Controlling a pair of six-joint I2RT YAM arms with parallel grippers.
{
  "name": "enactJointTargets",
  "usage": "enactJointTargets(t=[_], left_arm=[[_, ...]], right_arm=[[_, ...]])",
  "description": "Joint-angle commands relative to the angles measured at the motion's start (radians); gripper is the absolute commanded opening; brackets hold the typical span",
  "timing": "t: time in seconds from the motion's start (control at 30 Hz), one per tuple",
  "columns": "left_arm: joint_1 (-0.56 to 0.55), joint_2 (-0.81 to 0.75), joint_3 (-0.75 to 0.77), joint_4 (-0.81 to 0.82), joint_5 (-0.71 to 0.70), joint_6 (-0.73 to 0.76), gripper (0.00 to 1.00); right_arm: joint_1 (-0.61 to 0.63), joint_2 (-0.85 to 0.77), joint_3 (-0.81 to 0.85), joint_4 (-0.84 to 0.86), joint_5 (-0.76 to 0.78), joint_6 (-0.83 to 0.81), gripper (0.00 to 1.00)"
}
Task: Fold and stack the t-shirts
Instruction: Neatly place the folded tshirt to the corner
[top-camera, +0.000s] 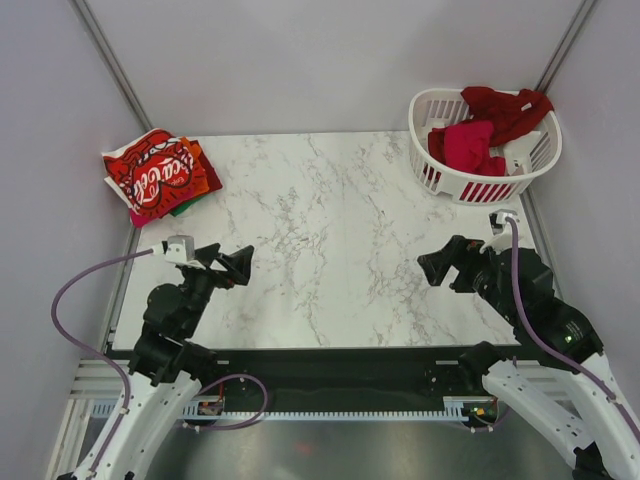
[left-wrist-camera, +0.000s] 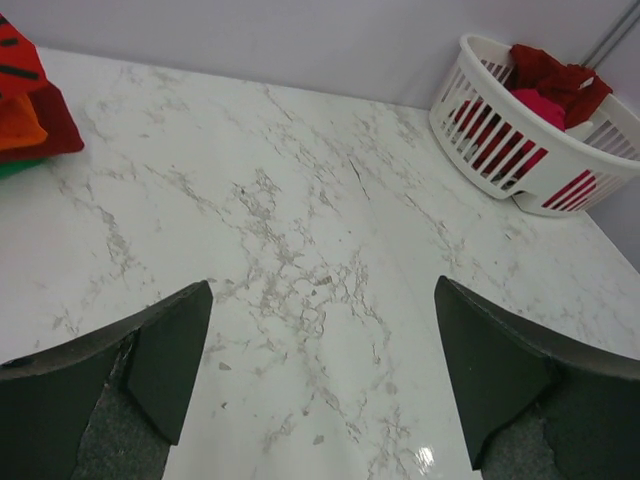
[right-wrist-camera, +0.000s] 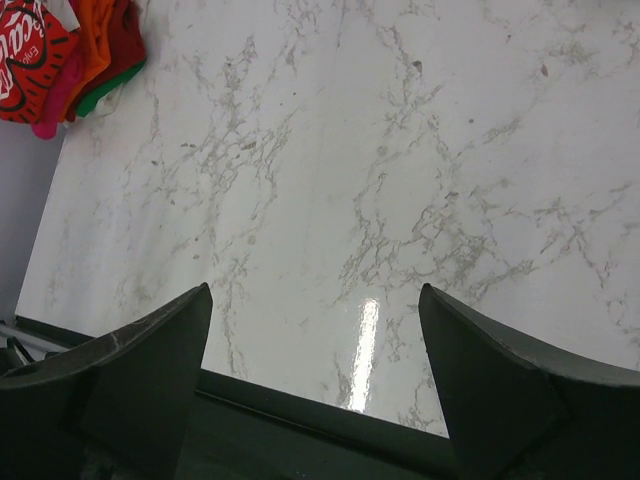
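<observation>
Top external view showed me both arms pulled back at the near edge of the marble table (top-camera: 340, 230), one at each side, with bare tabletop between them. The left gripper (top-camera: 238, 266) hung over the near-left part of the table, and the right gripper (top-camera: 440, 266) over the near-right part. Each had its jaws spread wide with nothing between the fingers. Both wrist cameras agreed, showing only marble in the gap.

The folded stack (top-camera: 158, 178) sat at the far-left corner, slightly overhanging the left edge. On top lay the red Coca-Cola shirt (top-camera: 150, 172), script facing up. Edges of an orange shirt (top-camera: 207, 172), a green shirt (top-camera: 186, 207) and a magenta-pink shirt (top-camera: 136, 214) peeked out from under it.

At the far-right corner stood the white slatted basket (top-camera: 432, 176). A dark red shirt (top-camera: 505, 108) was draped over its far rim and a crimson shirt (top-camera: 470, 148) was bunched inside. A pale bit showed beside the crimson one, but I could not tell whether it was cloth or the basket. Both grippers were well apart from the stack and the basket.
</observation>
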Motion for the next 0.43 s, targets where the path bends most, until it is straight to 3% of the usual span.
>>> enactJointTargets(t=[0.0,0.23,0.4], left_arm=[[0.000,-0.026,-0.025,-0.062,0.063,-0.136,1.00],[-0.001,0.032,-0.009,-0.066,0.070,-0.134,1.00],[-0.001,0.078,0.031,-0.106,0.056,-0.149,1.00]], right_arm=[[0.003,-0.025,0.006,0.015,0.109,0.018,0.93],[0.003,-0.017,-0.040,0.139,0.207,-0.023,0.94],[0.003,0.047,-0.008,0.210,0.186,-0.103,0.96]])
